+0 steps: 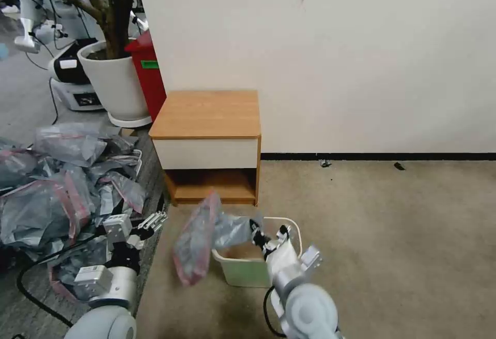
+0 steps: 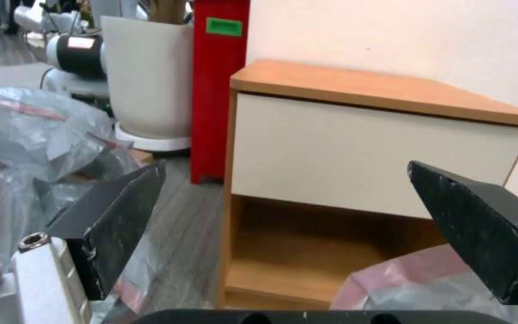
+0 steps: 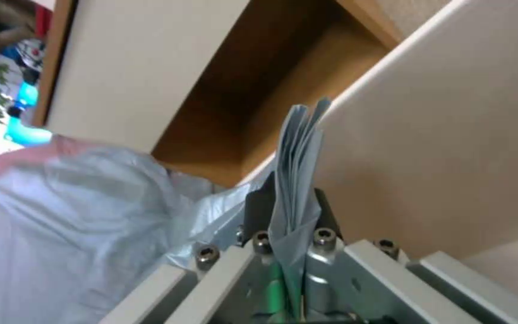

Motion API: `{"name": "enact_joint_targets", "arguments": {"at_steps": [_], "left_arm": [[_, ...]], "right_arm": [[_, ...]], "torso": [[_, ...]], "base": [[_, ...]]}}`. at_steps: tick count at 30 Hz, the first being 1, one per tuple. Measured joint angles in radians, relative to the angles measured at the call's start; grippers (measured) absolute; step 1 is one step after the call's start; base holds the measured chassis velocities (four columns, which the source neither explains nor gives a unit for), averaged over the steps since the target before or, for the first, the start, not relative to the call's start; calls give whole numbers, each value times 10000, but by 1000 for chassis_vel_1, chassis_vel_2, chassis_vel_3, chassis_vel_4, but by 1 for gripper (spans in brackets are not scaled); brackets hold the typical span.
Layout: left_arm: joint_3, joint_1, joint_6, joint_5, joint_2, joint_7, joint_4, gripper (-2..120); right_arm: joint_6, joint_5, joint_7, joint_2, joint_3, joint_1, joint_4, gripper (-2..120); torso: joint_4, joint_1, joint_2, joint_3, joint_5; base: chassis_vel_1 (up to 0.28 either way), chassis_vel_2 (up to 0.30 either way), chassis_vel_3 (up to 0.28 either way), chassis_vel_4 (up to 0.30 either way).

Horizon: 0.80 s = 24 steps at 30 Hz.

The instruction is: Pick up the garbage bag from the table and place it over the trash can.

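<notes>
- Right gripper (image 1: 257, 234) pinches the garbage bag (image 1: 199, 238) over the trash can (image 1: 243, 269), before the nightstand (image 1: 209, 114).
- Left gripper (image 1: 152, 221), jaws apart, hangs beside the heap of bags (image 1: 57, 194).

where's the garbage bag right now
In the head view the garbage bag hangs pinched in the right gripper, over the trash can's left rim, just in front of the table.
</notes>
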<state>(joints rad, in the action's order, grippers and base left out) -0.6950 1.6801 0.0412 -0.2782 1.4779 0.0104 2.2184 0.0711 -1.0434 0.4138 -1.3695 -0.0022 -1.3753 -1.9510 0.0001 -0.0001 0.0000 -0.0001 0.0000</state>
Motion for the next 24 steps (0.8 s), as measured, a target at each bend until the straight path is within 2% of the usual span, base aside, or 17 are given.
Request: {"name": "enact_joint_targets", "arguments": {"at_steps": [9, 12, 17, 19, 21, 24], "left_arm": [[163, 1, -34, 50, -38, -33, 34, 100], [281, 3, -93, 156, -15, -55, -52, 100], [399, 42, -145, 239, -3, -77, -83, 100], [494, 77, -171, 305, -23, -97, -105, 100], [545, 83, -182, 342, -33, -105, -122, 100], [680, 95, -202, 448, -39, -139, -162, 100]], "right_arm": [[-71, 1164, -78, 583, -152, -75, 61, 0], [-60, 1646, -105, 720, -159, -226, 12, 13], [-60, 1939, -133, 836, -95, -363, -52, 24], [-60, 2174, -158, 951, -4, -444, -187, 37], [-60, 2266, -168, 1004, 37, -473, -254, 41], [-48, 2449, -171, 1127, 155, -555, -407, 56]], "torso": [[0, 0, 0, 0, 0], [0, 1, 0, 1, 0], [-1, 0, 0, 1, 1], [-1, 0, 0, 1, 1], [-1, 0, 0, 1, 1], [-1, 1, 0, 1, 1]], "base": [[0, 0, 0, 0], [0, 0, 0, 0], [0, 0, 0, 0], [0, 0, 0, 0], [0, 0, 0, 0], [0, 0, 0, 0]]}}
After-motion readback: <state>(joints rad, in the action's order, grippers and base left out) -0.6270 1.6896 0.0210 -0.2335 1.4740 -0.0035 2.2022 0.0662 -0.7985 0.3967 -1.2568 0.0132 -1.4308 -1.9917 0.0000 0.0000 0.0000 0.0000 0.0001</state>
